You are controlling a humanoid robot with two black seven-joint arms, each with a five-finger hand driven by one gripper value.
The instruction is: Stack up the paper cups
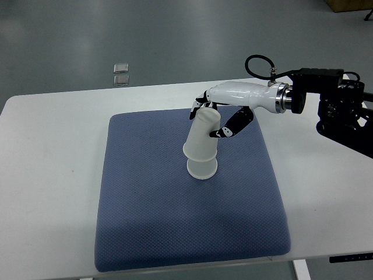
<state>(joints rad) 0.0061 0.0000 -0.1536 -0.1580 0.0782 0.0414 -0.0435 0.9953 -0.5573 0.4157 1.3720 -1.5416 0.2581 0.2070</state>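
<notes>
A steep overhead view showed a white table (52, 151) with a blue-grey textured mat (175, 221) lying across its middle. The table's left and right ends were cut off by the frame, and its near edge showed along the bottom.

The right hand (217, 116), white with black fingers, reached in from the right edge. Its fingers were wrapped around a white paper cup (202, 135), held upside down and tilted, the closed base pointing up towards the hand. Some fingers (198, 105) showed behind the cup's upper end and one finger (233, 125) lay along its right side; the rest were hidden behind the cup.

The held cup's open mouth sat over a second white cup (202, 168) on the mat. Only the lower band of that second cup was visible, so its full shape was hard to make out. Two cups could be counted.

Beyond the table, on the grey floor, lay two small pale squares (121, 73), too small to identify. Only one robot arm was in view.
</notes>
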